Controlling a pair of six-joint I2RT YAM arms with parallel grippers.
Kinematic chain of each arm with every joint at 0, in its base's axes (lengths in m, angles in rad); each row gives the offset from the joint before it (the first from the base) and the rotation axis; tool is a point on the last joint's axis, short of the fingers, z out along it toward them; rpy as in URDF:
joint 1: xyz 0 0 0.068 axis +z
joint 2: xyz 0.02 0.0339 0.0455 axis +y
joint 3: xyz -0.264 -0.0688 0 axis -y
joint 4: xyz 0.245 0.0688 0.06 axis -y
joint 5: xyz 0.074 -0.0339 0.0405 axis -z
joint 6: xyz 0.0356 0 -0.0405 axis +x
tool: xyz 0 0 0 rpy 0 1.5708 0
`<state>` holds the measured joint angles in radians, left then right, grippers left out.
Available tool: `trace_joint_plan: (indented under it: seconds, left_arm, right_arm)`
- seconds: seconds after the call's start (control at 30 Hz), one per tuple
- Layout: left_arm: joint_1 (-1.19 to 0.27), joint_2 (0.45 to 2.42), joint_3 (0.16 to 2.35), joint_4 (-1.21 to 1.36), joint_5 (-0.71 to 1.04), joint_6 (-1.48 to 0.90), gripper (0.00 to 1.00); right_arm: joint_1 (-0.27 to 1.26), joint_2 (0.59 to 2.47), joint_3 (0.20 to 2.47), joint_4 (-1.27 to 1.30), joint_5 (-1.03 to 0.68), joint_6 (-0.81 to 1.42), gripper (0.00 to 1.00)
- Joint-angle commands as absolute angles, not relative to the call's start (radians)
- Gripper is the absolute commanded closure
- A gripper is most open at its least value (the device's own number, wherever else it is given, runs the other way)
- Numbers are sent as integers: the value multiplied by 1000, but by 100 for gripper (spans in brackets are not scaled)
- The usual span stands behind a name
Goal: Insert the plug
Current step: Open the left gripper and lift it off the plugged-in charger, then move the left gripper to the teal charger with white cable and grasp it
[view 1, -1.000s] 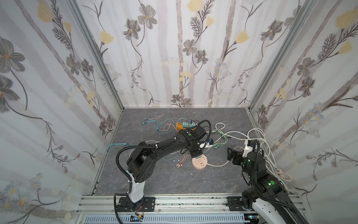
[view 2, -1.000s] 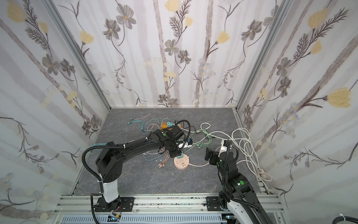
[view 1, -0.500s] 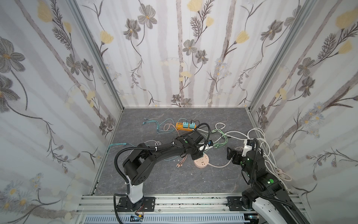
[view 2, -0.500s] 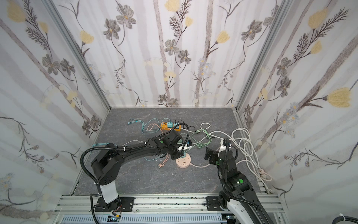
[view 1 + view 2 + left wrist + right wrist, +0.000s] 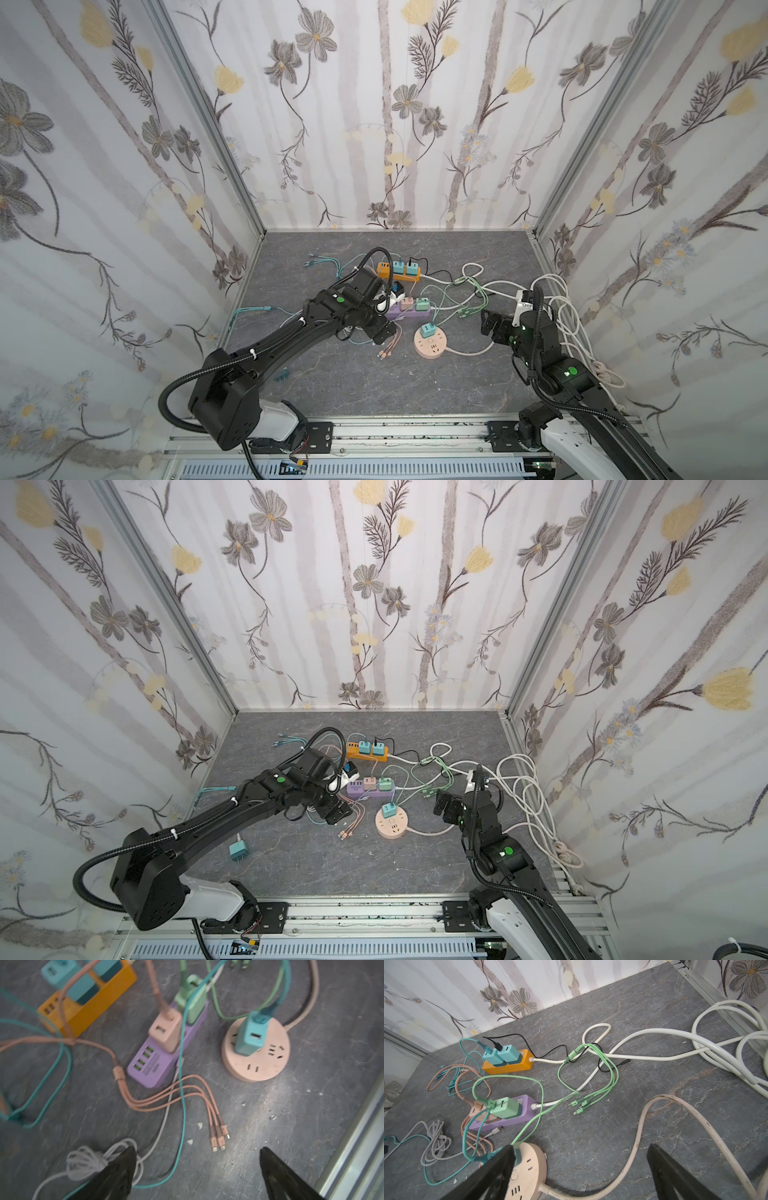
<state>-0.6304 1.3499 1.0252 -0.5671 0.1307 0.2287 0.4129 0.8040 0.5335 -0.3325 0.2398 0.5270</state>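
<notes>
A teal plug (image 5: 249,1035) with a teal cable on its top stands in a socket of the round pink power strip (image 5: 268,1068); both top views show the plug (image 5: 427,331) (image 5: 389,810). My left gripper (image 5: 197,1149) is open and empty, a little to the left of the round strip (image 5: 434,351), above loose cables. In a top view the left gripper (image 5: 380,330) is apart from the plug. To the right of the strip my right gripper (image 5: 581,1147) hangs open over the floor, empty, seen in a top view as well (image 5: 492,326).
A purple strip (image 5: 409,313) with pink and green chargers and an orange strip (image 5: 384,270) with two teal chargers lie behind. Another teal plug (image 5: 238,850) lies loose by the left arm. Thick white cables (image 5: 561,299) pile up at the right wall. A pink three-headed cable (image 5: 218,1136) lies below the left gripper.
My left gripper has opened and drawn back to the left, away from the round strip. The teal plug stays standing in the strip. The right arm has moved slightly.
</notes>
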Motion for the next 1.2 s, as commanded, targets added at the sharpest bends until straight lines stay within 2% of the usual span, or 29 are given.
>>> trace_joint_plan:
  seconds: [0.0, 0.07, 0.2, 0.4, 0.63, 0.73, 0.87, 1.0, 1.17]
  left_arm:
    - [-537, 1295, 972, -423, -152, -88, 0]
    - [-478, 1283, 961, -430, -223, -210, 0]
    - [-466, 1339, 1019, -521, -428, -466, 0]
    - [-469, 1594, 1143, -573, -375, -598, 0]
    - [-463, 1821, 1329, -724, -501, -812, 0]
    - [-435, 1805, 1296, -750, -545, -902, 0]
    - [-365, 1780, 1246, -797, -505, -949, 0]
    - [-327, 1626, 1100, -855, -593, -1072, 0]
    - [-198, 1523, 981, -1184, -577, -1303, 0]
  right_arm:
    - [413, 837, 551, -249, 241, 572, 1]
    - [414, 871, 561, -234, 219, 575, 0]
    - [413, 967, 608, -243, 157, 591, 1]
    - [414, 1101, 729, -300, 68, 559, 1]
    - [416, 1133, 786, -338, 62, 556, 1]
    - [419, 1151, 823, -378, 40, 552, 1]
    - [421, 1173, 869, -417, 36, 550, 1]
    - [425, 1186, 898, -438, 53, 551, 1]
    - [441, 1204, 924, -484, 79, 546, 1]
